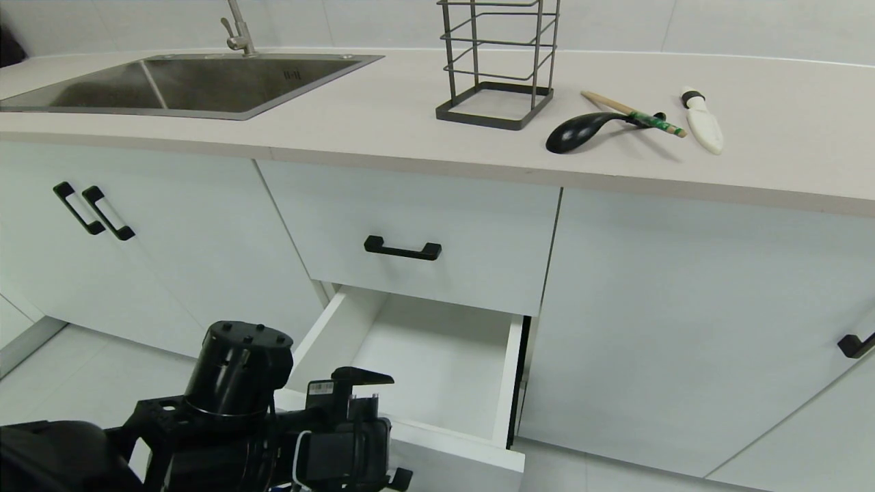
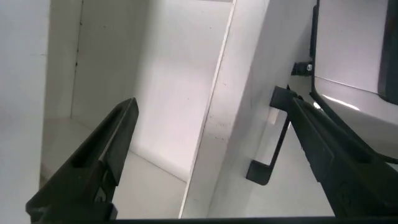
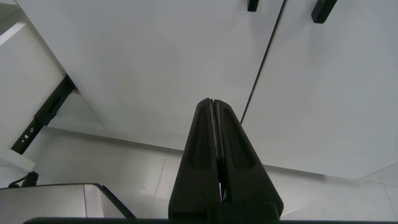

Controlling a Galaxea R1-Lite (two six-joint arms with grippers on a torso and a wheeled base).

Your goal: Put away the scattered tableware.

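Since the drawer [image 1: 507, 383] stands open, left gripper [image 2: 204, 106], spread apart at its front, should lift clear toward the spoon [image 1: 577, 133]; right gripper [image 3: 214, 112] pinched together.

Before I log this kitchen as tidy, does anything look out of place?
A black spoon, chopsticks and a white utensil lie loose on the counter beside the wire rack; the lower drawer stands open.

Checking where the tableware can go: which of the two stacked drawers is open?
The lower drawer, pulled out with its white inside showing. The upper drawer, with the black bar handle, is shut.
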